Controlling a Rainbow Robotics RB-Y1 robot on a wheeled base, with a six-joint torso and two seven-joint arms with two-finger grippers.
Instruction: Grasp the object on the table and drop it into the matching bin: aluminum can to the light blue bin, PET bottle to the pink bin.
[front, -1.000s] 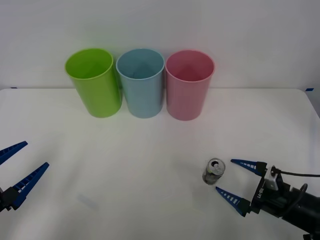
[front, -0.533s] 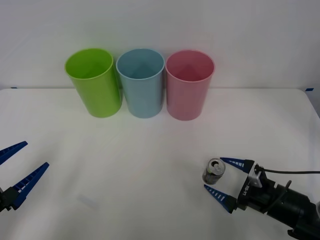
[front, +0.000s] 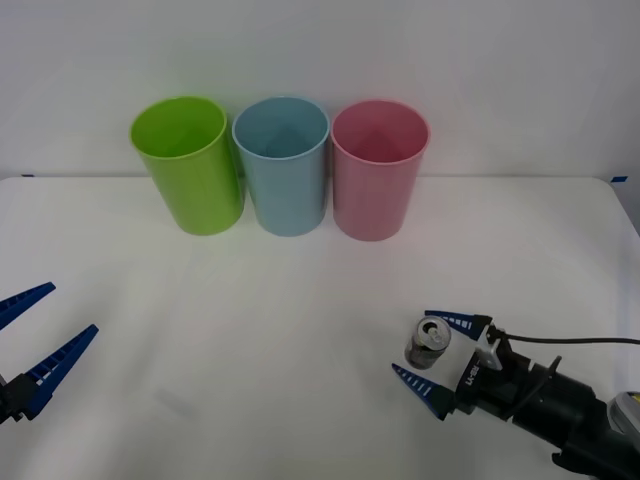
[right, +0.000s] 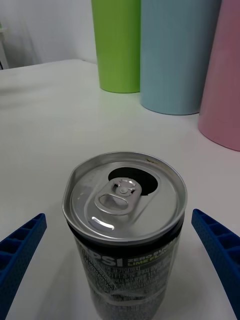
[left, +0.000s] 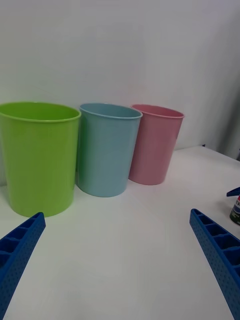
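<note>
The aluminum can (front: 428, 342) stands upright on the white table (front: 300, 330), toward the robot's right and well in front of the row of bins. Its pull-tab top faces up with the mouth already open, and dark printed lettering runs around its silver-grey body.

The right hand (front: 430, 350) sits low over the table with its two blue ribbed fingers (front: 455, 322) spread wide, one on each side of the can. In the right wrist view the can (right: 125, 225) stands between the two finger tips (right: 20, 250), with a clear strip of table showing on either side, so neither finger touches it.

At the far edge of the table, against the white wall, three tall tapered bins stand upright in a close row: a lime green bin (front: 187, 165) on the robot's left, the light blue bin (front: 283, 165) in the middle, and the pink bin (front: 378, 170) on the right. The light blue and pink bins look as if they touch; the green one is just beside the blue.

The left hand (front: 30, 345) waits at the table's near left edge, well apart from the can and bins, its fingers also spread wide.
</note>
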